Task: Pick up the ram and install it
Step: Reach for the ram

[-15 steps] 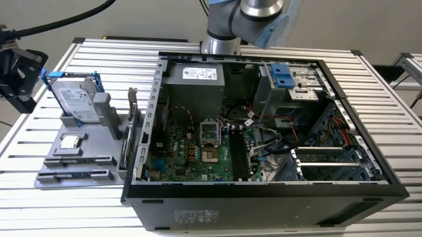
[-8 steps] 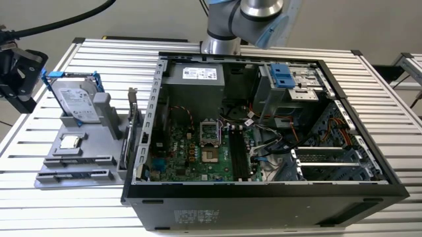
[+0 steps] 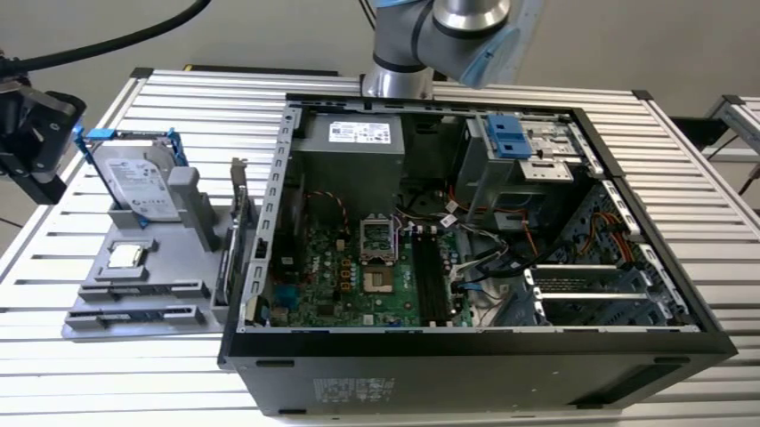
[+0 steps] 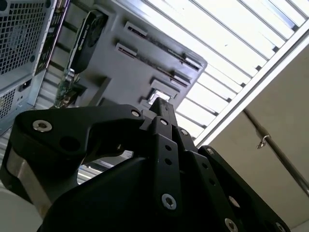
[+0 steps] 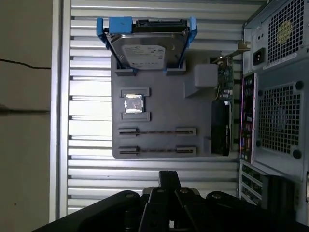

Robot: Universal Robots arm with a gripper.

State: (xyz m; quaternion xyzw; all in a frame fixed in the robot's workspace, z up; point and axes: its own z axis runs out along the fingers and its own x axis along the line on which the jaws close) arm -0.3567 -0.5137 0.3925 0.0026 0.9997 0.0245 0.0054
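Note:
Two slim dark ram sticks stand on edge in slots of the grey holder (image 5: 164, 104): one ram (image 5: 157, 131) nearer the processor, the other ram (image 5: 157, 151) at the holder's edge closest to my gripper. In the exterior view they lie at the holder's front, the first ram (image 3: 134, 290) behind the second ram (image 3: 128, 314). My black gripper (image 3: 36, 142) hangs at the exterior view's far left, above the table and well apart from the holder. In both wrist views the gripper (image 5: 169, 178) (image 4: 161, 104) is shut with nothing between its fingers.
The holder also carries a silver hard drive in a blue frame (image 3: 141, 187), a processor chip (image 3: 127, 255) and a tall card with a metal bracket (image 3: 241, 236). The open computer case (image 3: 475, 222) lies beside it, its long black memory slots (image 3: 430, 285) exposed.

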